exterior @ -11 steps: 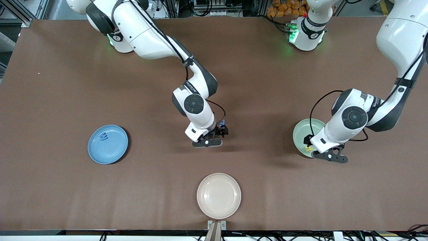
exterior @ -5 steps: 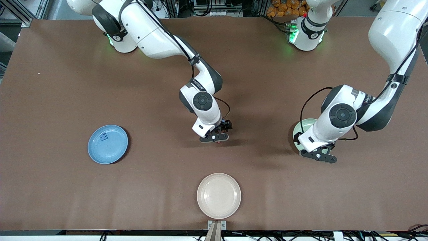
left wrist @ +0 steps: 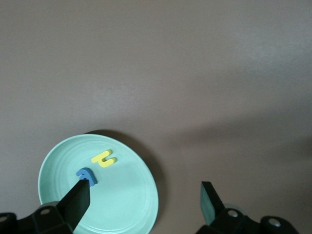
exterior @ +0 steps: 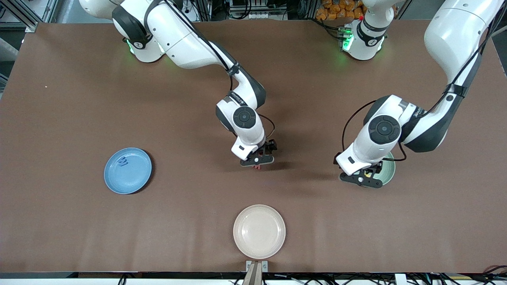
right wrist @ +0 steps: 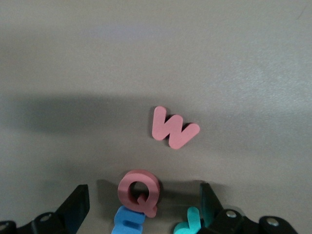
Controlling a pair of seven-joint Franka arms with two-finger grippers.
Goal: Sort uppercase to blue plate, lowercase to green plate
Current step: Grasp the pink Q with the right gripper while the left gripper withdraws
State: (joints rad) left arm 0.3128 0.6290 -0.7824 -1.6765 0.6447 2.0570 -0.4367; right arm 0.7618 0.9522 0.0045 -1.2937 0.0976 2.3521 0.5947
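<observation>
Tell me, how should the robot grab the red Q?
Probably from straight above, closing on the round ring of the red Q, across its two outer edges. It lies flat on the table, and a blue letter touches one edge, so the fingers should avoid that edge. The open right end effector hangs right over it.

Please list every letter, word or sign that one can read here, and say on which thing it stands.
"w": the red foam letter itself, lying on the table.
"Q": the red foam letter itself.
Arm branding near the right wrist and left wrist: too small to read.
Other foam letters: shapes not clearly readable.
</observation>
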